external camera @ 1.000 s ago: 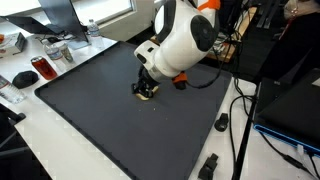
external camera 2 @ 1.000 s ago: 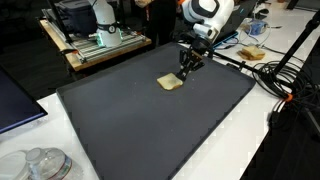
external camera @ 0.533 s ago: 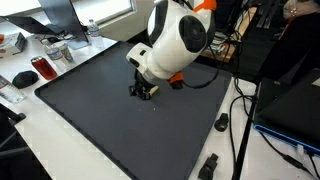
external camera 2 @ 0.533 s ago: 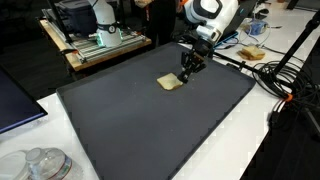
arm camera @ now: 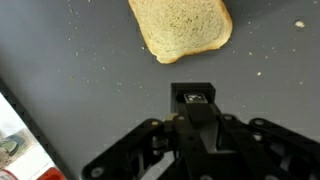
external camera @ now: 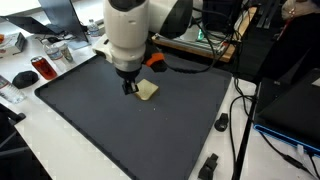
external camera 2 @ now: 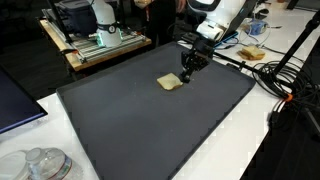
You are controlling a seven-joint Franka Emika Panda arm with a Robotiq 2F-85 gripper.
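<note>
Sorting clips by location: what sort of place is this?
Probably a lab or workshop: a dark mat on a white table, cables, and equipment on a cart. A bread slice lies by the tool.

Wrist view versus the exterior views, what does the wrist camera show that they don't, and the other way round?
Only the wrist view clearly shows the bread slice's speckled surface and crumbs scattered on the mat. Only the exterior views fully show the surroundings: a clear bottle, a red can, cables. All share the bread slice lying flat on the dark mat, apart from the gripper, which holds a black object.
</note>
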